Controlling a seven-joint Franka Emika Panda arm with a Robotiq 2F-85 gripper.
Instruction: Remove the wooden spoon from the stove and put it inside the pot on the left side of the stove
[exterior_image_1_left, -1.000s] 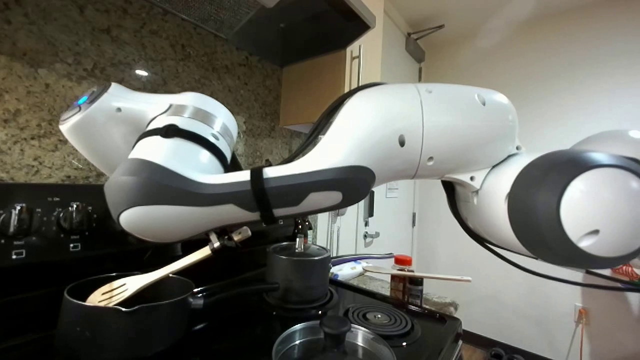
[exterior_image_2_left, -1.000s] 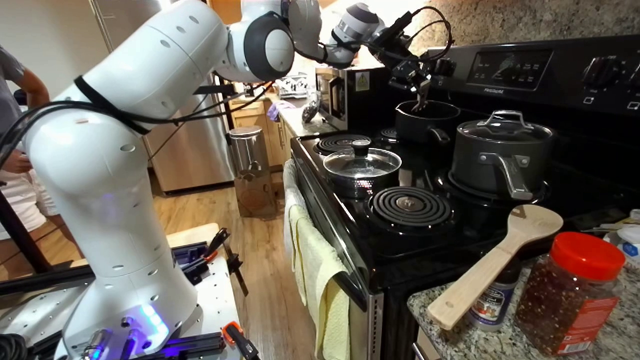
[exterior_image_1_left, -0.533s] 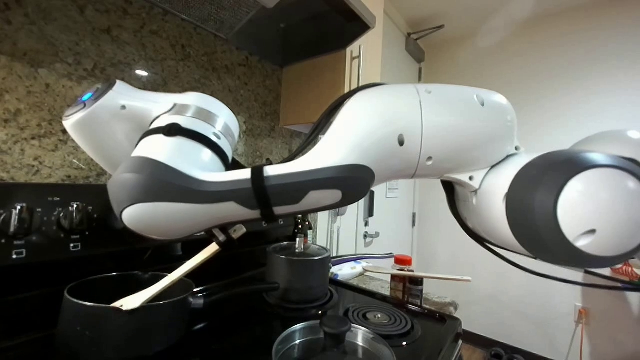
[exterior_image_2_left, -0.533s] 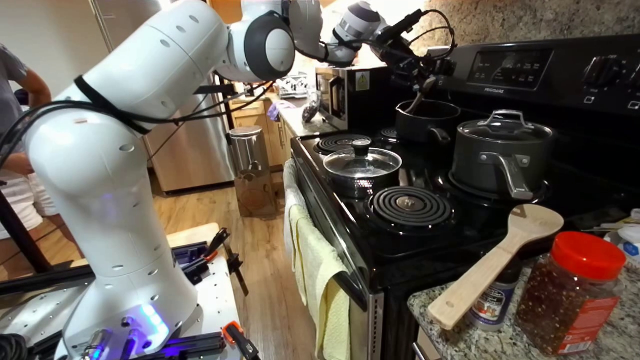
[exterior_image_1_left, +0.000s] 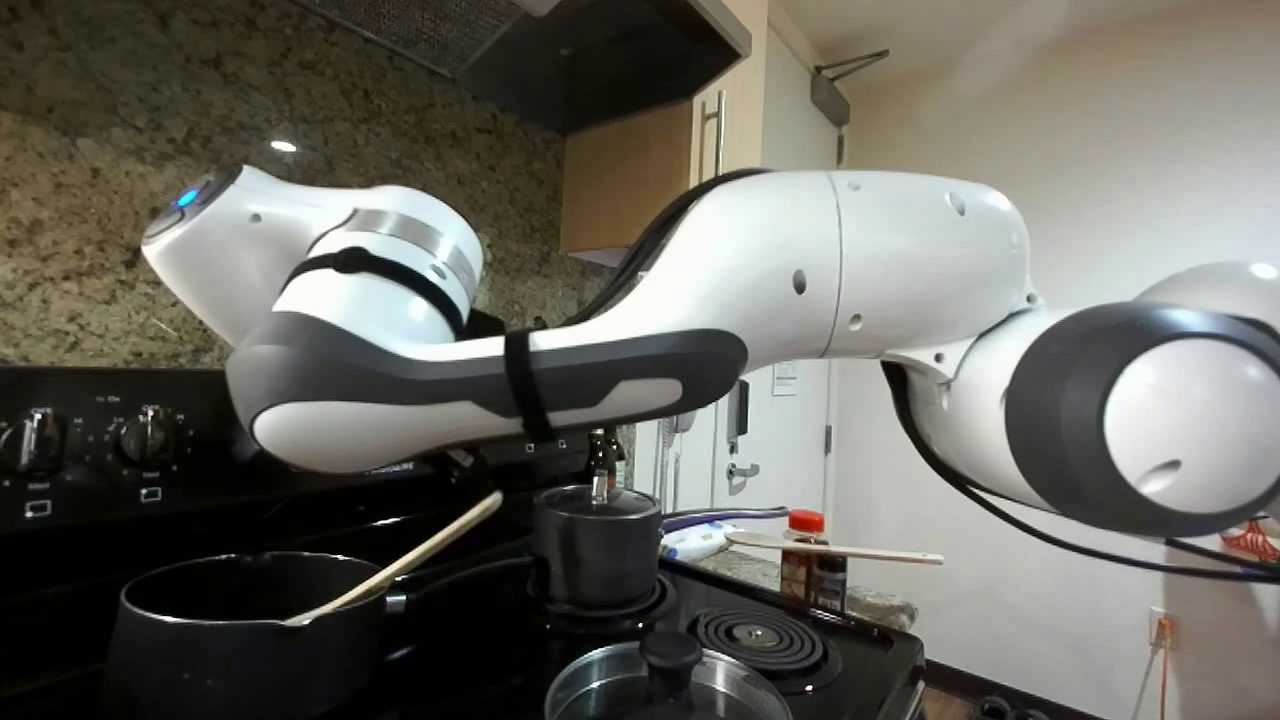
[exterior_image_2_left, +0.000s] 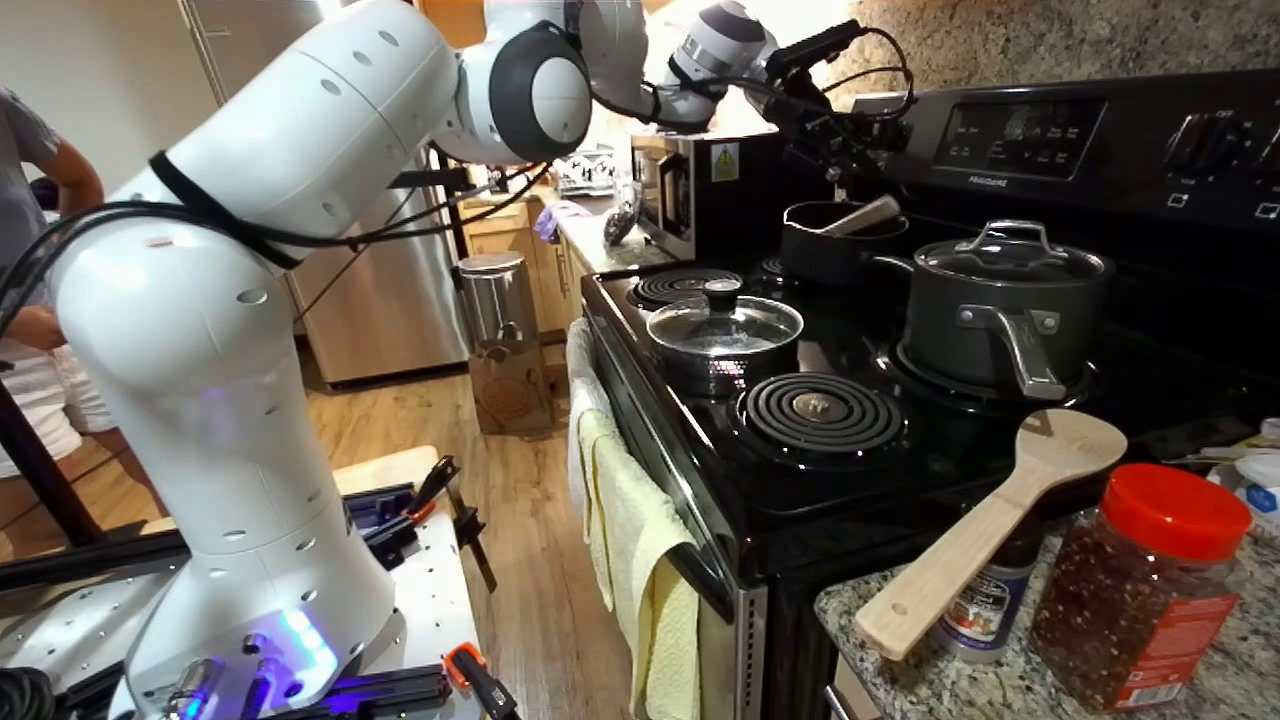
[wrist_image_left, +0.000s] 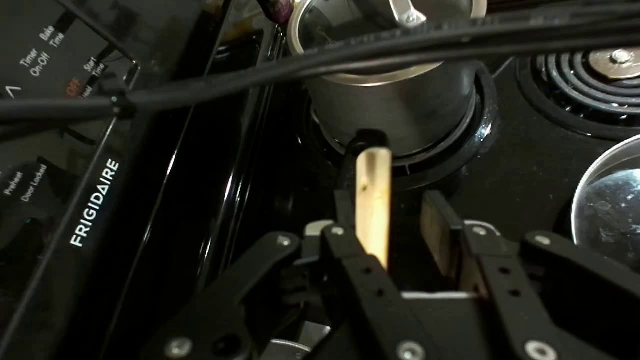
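The light wooden spoon (exterior_image_1_left: 420, 555) leans over the rim of the large black pot (exterior_image_1_left: 230, 660). Its head is hidden inside the pot, and its handle slants up and out past the rim. The spoon (exterior_image_2_left: 862, 215) and pot (exterior_image_2_left: 828, 252) also show in an exterior view. My gripper (wrist_image_left: 392, 215) is open in the wrist view. The spoon handle (wrist_image_left: 373, 200) shows near the left finger, with a gap to the right finger. In an exterior view the gripper (exterior_image_2_left: 838, 182) is just above the pot. The pot stands on the black stove (exterior_image_2_left: 930, 470), at the back.
A steel lidded pot (exterior_image_2_left: 1000, 320) stands beside the black pot. A glass-lidded pan (exterior_image_2_left: 725, 350) is at the stove's front. Another wooden spoon (exterior_image_2_left: 985, 535) rests across bottles near a red-capped jar (exterior_image_2_left: 1140, 600). A cable (wrist_image_left: 300, 65) crosses the wrist view.
The gripper has opened and let go of the spoon. The handle has dropped lower, and the slotted head has gone from sight into the pot. The pot has shifted slightly.
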